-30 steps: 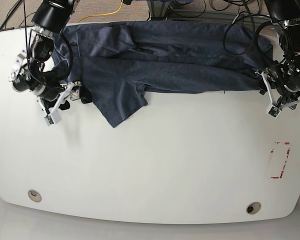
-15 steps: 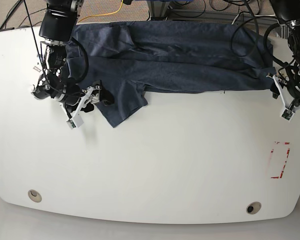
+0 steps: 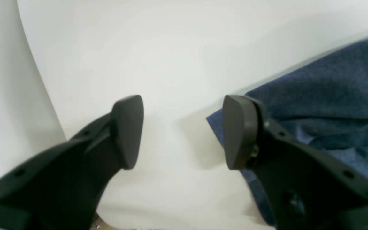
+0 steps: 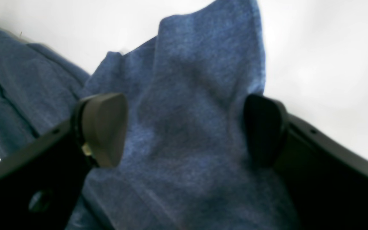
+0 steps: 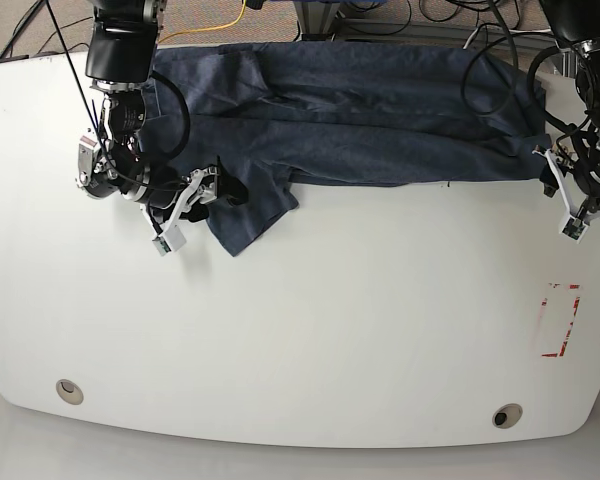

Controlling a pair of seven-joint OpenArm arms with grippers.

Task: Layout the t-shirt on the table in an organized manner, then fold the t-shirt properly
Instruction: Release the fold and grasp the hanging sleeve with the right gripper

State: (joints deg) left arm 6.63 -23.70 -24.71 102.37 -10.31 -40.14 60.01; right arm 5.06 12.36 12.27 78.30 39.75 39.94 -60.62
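T-shirt [image 5: 360, 110] lies bunched along far edge of table [image 5: 320, 330], long axis across table side to side; one sleeve [image 5: 242, 205] flops toward near side. Right gripper [image 4: 184, 127] jaws spread wide, straddling sleeve cloth, nothing pinched. Left gripper [image 3: 182, 131] jaws parted, empty, beside shirt's corner at other end. Judgement: step is laying out; pinch single layer at hem corners, pull toward near edge evenly, avoid dragging folds under.

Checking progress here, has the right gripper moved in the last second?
Yes. The right gripper has shifted rightward in the base view, from beside the t-shirt onto its sleeve.
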